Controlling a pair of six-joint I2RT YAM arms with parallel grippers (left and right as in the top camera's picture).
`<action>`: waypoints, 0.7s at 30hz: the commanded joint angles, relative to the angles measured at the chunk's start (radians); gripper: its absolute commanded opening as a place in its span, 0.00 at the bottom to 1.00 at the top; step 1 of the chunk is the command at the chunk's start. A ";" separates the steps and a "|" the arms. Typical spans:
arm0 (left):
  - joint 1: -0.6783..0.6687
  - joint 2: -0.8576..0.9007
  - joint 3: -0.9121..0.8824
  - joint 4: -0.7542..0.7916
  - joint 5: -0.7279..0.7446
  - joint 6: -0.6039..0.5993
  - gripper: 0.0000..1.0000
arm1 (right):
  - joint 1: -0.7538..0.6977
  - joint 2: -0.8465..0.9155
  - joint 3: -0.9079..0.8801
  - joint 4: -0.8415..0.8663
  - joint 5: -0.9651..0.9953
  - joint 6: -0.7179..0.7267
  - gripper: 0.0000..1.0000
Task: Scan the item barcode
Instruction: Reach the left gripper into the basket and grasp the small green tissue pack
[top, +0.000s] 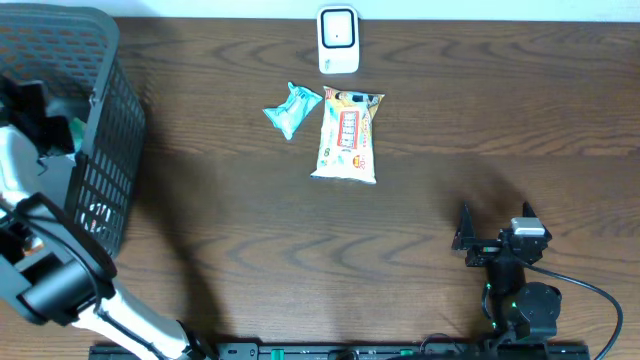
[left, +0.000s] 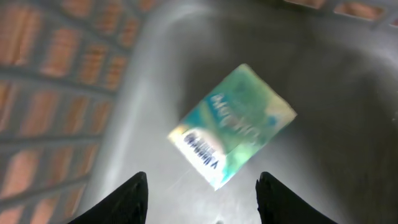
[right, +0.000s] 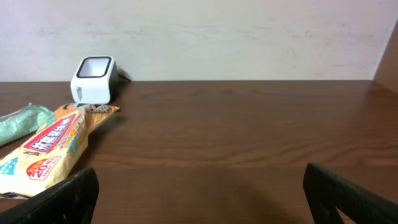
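One black mesh basket (top: 110, 150) stands at the left end of the table (top: 250, 250). One green packet (left: 233, 124) lies flat and blurred on the basket floor, its lettered side facing up. The left gripper (left: 202, 186) hangs just above the green packet with its two fingers spread, gripping nothing. Two more packets lie side by side in the far middle: one teal packet (top: 292, 108) on the left, one orange snack packet (top: 349, 135) on the right. One white scanner (top: 338, 40) stands just beyond them. The right gripper (top: 496, 225) rests near right, spread wide and empty.
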 joint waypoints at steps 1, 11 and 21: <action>-0.030 0.058 0.006 0.019 0.021 0.084 0.55 | 0.004 -0.006 -0.002 -0.004 -0.001 0.013 0.99; -0.074 0.133 0.005 0.081 -0.030 0.143 0.48 | 0.004 -0.006 -0.002 -0.004 -0.001 0.013 0.99; -0.070 0.200 0.004 0.091 -0.123 0.142 0.35 | 0.004 -0.006 -0.002 -0.004 -0.001 0.013 0.99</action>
